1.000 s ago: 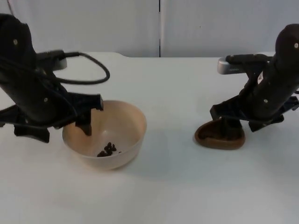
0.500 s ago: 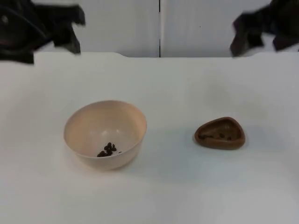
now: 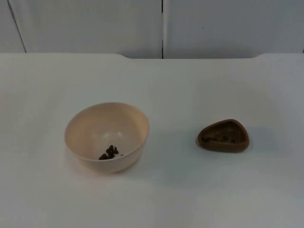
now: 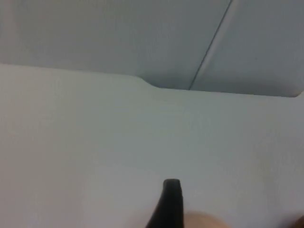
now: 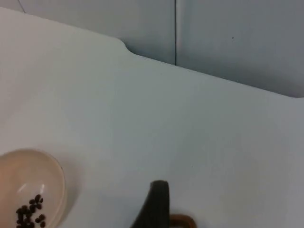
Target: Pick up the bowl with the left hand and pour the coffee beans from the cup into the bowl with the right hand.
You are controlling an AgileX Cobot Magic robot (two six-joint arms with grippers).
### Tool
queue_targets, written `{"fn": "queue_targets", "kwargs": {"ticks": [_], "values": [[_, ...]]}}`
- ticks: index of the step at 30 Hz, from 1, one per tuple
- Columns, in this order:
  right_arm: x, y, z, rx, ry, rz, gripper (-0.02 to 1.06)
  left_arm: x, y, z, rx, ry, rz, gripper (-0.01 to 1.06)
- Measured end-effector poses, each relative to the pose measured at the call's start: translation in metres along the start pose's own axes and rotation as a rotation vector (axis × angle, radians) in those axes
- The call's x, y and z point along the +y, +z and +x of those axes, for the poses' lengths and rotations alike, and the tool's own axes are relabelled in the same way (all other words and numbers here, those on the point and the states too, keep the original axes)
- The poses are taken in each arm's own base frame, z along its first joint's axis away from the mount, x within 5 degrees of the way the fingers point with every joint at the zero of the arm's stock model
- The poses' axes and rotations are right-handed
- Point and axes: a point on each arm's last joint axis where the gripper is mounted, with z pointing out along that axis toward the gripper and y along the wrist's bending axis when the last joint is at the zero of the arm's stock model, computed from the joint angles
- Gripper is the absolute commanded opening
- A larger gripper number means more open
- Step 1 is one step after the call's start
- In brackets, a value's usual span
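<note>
Simply one bowl [image 3: 107, 137], one cup [image 3: 223, 136]

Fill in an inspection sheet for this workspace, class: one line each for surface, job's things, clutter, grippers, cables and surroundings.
Surface: white table.
Job's things: beige bowl upright on the table, a few coffee beans inside; brown cup standing apart from it, a few specks in it.
Clutter: nothing seen.
Grippers: one black fingertip in each wrist view; open or shut cannot be told.
Cables: nothing seen.
Surroundings: grey partition wall behind the table.
</note>
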Motion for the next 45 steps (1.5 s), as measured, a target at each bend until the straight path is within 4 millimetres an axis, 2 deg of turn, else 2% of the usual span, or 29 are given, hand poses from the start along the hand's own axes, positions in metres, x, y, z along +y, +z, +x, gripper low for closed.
{"fn": "queue_targets", "kwargs": {"ticks": [7,11,13,18,25,26,31,32,38,45], "values": [[0.000,-0.002,0.006,0.056,-0.008,0.001,0.76,0.002,-0.007,0.004,0.052,0.059,-0.017,0.73],[0.000,-0.003,0.017,0.080,-0.013,0.000,0.76,0.002,-0.015,0.006,0.067,0.081,-0.022,0.73],[-0.001,-0.008,0.030,0.076,-0.021,0.000,0.76,0.002,-0.022,0.005,0.061,0.093,-0.021,0.73],[-0.001,-0.026,0.047,0.048,-0.021,0.000,0.76,0.005,-0.037,0.013,0.046,0.099,-0.017,0.73],[-0.002,-0.055,0.072,-0.001,-0.021,-0.001,0.76,0.016,-0.062,0.046,0.024,0.101,-0.011,0.73],[-0.002,-0.055,0.072,-0.001,-0.021,-0.001,0.76,0.016,-0.062,0.046,0.024,0.101,-0.011,0.73],[-0.002,-0.077,0.085,-0.073,-0.021,-0.002,0.76,0.021,-0.090,0.058,-0.038,0.108,0.006,0.73],[-0.002,-0.077,0.085,-0.073,-0.021,-0.002,0.76,0.021,-0.090,0.058,-0.038,0.108,0.006,0.73],[-0.003,-0.098,0.107,-0.121,-0.021,-0.003,0.76,0.025,-0.125,0.069,-0.089,0.129,0.016,0.73],[-0.002,-0.115,0.123,-0.166,-0.008,-0.014,0.76,0.029,-0.147,0.080,-0.093,0.167,0.016,0.73]]}}
